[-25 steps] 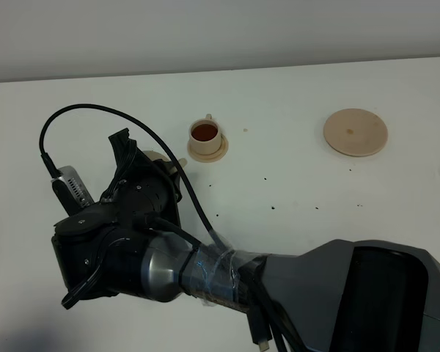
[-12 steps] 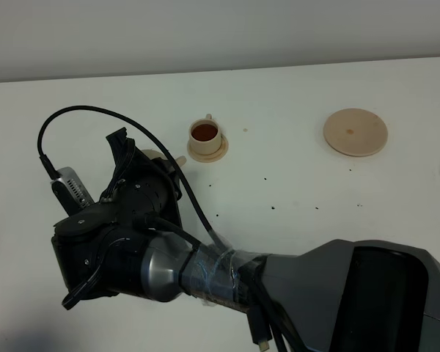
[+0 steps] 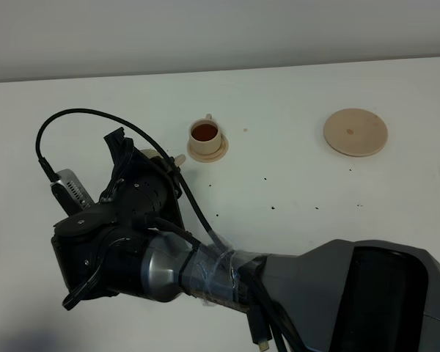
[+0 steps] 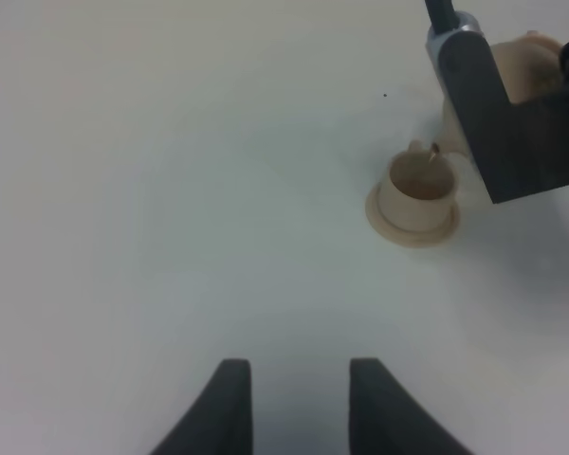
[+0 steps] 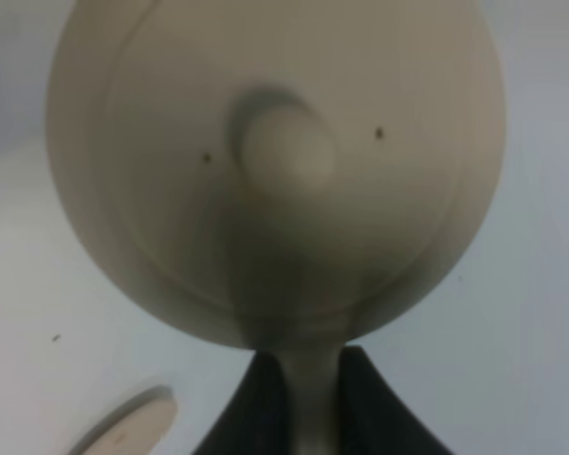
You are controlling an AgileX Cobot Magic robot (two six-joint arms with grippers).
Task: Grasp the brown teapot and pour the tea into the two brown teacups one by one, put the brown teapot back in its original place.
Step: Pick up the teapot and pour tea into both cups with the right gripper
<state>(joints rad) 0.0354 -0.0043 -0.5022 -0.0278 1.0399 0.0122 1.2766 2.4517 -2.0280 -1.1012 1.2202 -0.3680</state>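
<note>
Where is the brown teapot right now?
Left of centre in the high view, the brown teapot is held by the right gripper, mostly hidden behind that arm, just left of the filled teacup.

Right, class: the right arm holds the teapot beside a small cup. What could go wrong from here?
1. The right gripper pinches only the thin handle of the brown teapot; the pot could swing or slip.
2. The spout appears close to the rim of the small teacup, so tea may miss it.
3. The way back to the large saucer passes the filled teacup; the arm might knock it.
</note>
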